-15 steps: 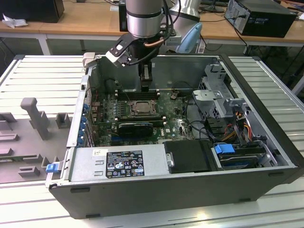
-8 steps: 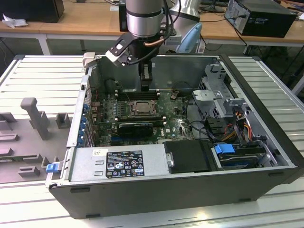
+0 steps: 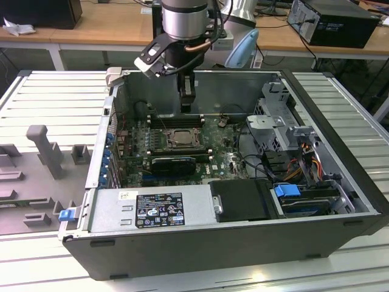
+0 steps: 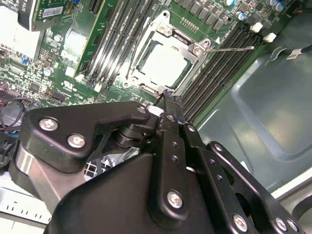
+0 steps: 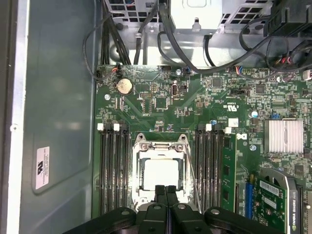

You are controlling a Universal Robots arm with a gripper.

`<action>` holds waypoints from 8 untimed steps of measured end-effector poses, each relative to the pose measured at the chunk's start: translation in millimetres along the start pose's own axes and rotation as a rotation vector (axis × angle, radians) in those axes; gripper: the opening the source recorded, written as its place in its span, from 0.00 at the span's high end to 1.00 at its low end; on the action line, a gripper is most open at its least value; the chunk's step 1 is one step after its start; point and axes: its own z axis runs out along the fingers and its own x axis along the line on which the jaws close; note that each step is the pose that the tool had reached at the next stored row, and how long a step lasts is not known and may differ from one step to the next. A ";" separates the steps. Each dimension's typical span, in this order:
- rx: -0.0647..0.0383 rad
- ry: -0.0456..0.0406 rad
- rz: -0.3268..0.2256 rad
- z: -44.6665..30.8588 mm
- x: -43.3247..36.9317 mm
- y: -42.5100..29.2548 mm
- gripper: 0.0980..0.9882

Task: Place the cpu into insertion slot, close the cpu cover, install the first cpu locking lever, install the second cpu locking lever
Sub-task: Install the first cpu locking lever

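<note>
Down inside the case [image 3: 231,91]: hand [image 3: 186,108] hangs over the green motherboard [image 5: 195,107], clear above it and a bit to the far side of the insertion slot [image 3: 165,141].
Hand state: fingers pinched tight together, nothing between them as far as I can see in the first wrist view [image 5: 165,189].
cpu [image 5: 161,174]: already sitting in the slot, pale square top facing up.
cpu cover [image 5: 161,152]: silvery frame looks to be lying flat around the chip, so I'd call it closed.
Lever [image 4: 229,48]: thin wire rod sticking out from one socket corner, long axis running out across the memory slots [image 5: 112,170]. Looks unlatched to me, but can't swear to it.
Key relation: socket lies below the fingertips and toward the near side. In both wrist views the tips line up right at the socket's edge.
</note>
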 end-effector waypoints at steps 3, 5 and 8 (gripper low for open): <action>0.000 0.0000 0.000 -6.5 0.1 0.4 0.99; 0.000 -0.0002 -0.001 -6.7 0.1 0.3 0.99; 0.001 0.0012 -0.032 -6.9 -0.1 -0.2 0.99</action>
